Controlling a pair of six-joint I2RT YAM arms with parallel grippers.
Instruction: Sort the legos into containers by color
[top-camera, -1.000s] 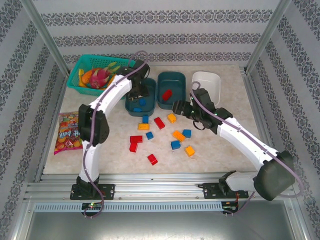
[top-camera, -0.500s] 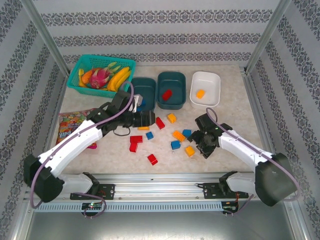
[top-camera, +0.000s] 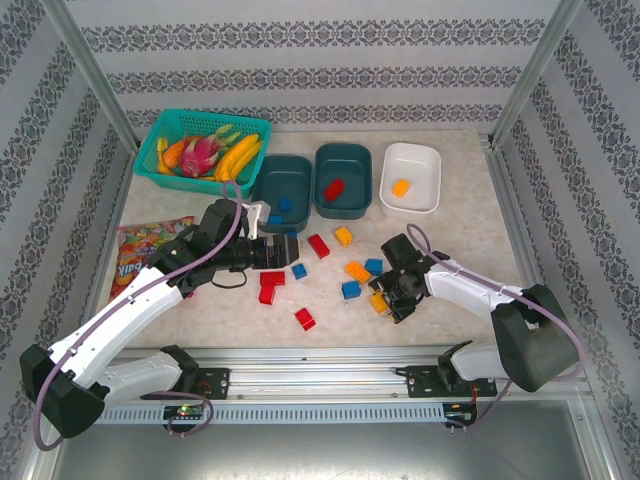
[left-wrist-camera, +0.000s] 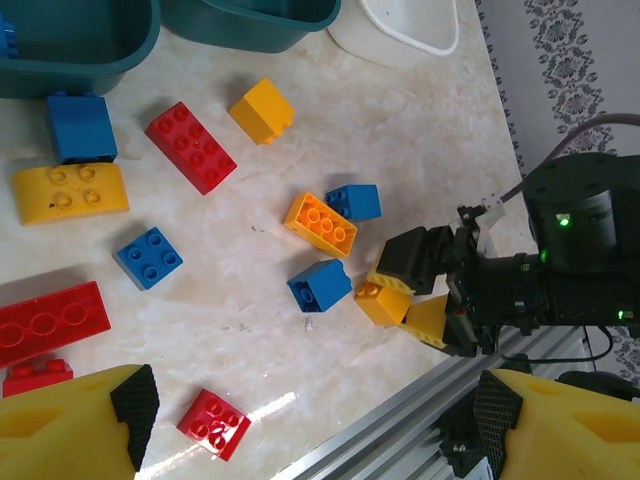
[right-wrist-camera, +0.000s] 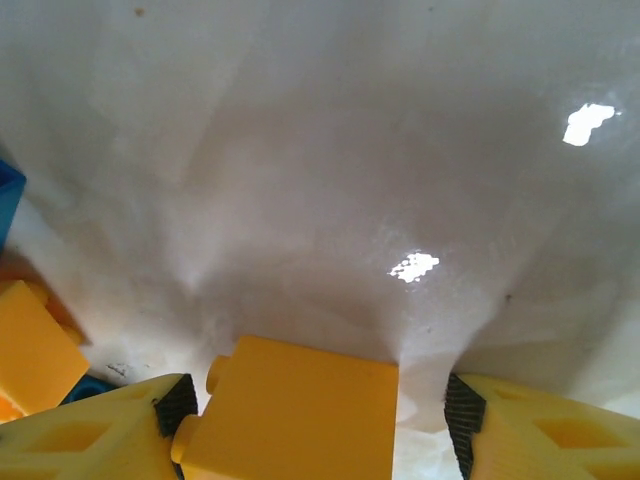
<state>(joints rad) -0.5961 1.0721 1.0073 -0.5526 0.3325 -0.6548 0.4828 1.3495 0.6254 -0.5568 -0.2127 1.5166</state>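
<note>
Red, blue and orange-yellow legos lie scattered mid-table. My right gripper (top-camera: 385, 297) is down at an orange-yellow brick (right-wrist-camera: 295, 410) near the front edge. It stands open: the brick fills most of the gap, against the left finger and clear of the right one. My left gripper (top-camera: 288, 252) hovers open above the left bricks, with a small red brick (left-wrist-camera: 213, 423) on the table below it. At the back, the left teal tub (top-camera: 285, 160) holds blue bricks, the middle teal tub (top-camera: 345, 150) a red one, the white tub (top-camera: 412, 148) an orange one.
A light teal mesh basket (top-camera: 160, 135) of toy fruit stands at the back left. A candy bag (top-camera: 145, 258) lies at the left edge. The metal rail (top-camera: 320, 360) runs along the table's front, just in front of my right gripper.
My left arm came back from the teal tubs and now hangs over the loose bricks. My right arm left an orange brick in the white tub and dropped to the yellow brick near the front.
</note>
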